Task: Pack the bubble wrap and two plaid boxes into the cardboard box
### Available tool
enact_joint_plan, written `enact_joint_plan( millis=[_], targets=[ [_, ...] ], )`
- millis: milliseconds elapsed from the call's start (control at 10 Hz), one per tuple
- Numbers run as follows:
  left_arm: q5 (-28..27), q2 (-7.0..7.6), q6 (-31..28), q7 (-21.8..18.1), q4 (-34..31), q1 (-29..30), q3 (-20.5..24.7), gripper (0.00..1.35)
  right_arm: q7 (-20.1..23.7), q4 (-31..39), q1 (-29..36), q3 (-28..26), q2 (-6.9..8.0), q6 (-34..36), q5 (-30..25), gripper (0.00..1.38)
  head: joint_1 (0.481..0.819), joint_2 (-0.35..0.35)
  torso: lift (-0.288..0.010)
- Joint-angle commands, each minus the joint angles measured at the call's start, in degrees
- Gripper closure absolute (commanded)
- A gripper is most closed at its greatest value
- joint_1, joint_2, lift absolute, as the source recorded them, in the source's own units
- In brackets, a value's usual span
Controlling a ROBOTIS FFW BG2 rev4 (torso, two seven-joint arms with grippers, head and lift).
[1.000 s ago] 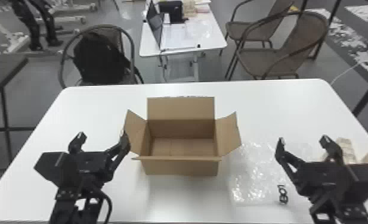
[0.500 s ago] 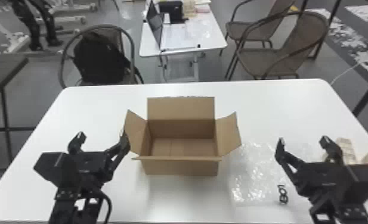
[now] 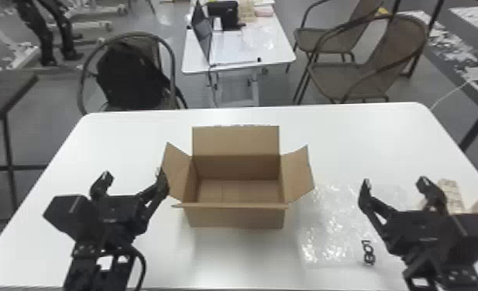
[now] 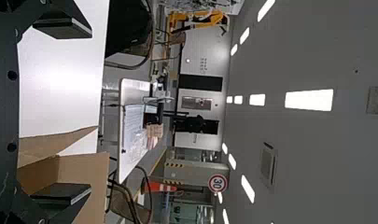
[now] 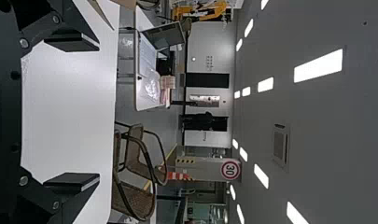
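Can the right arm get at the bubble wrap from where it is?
Likely yes: the right gripper is open and empty near the bubble wrap, and much of it lies uncovered on the table.

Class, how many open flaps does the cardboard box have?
4: the far flap stands up, the left flap and right flap spread sideways, and the near flap shows almost edge-on.

Head view: we look down past left gripper (image 3: 134,174) and right gripper (image 3: 394,182)
Wrist views: close behind each, facing forward
Shared: white tabletop (image 3: 350,135) ahead
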State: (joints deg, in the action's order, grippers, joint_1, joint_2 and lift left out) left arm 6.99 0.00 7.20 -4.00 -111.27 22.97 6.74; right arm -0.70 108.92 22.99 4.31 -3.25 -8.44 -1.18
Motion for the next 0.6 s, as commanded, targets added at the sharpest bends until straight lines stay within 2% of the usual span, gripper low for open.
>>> enact_joint_plan(
  millis=[0,100,200,400,500],
  targets=[
    [3.29,-0.15,-2.46,-1.18,-0.09,-1.43,1.53,0.14,0.0,-0.03,-0.05,0.08,0.0,0.0,0.04,0.29,0.695,0.105,-0.11],
    [7.24,-0.15,-6.76,-3.64,-0.35,-3.02,3.11,0.14,0.0,-0.03,-0.05,0.08,-0.09,0.0,0.04,0.29,0.695,0.108,-0.11],
    [11.29,-0.15,-13.44,-7.6,-0.44,-4.86,5.22,0.14,0.0,-0.03,-0.14,0.26,-0.26,0.0,0.13,0.29,0.695,0.113,-0.11],
    [14.98,-0.15,-28.91,-13.4,-0.97,-8.2,8.29,0.14,0.0,-0.2,-0.32,0.43,-0.44,0.0,0.3,0.29,0.695,0.109,-0.11],
    [15.51,-0.15,-34.71,-15.6,-0.97,-9.43,9.44,0.14,0.0,-0.2,-0.4,0.43,-0.44,0.0,0.3,0.29,0.695,0.105,-0.11]
  ],
)
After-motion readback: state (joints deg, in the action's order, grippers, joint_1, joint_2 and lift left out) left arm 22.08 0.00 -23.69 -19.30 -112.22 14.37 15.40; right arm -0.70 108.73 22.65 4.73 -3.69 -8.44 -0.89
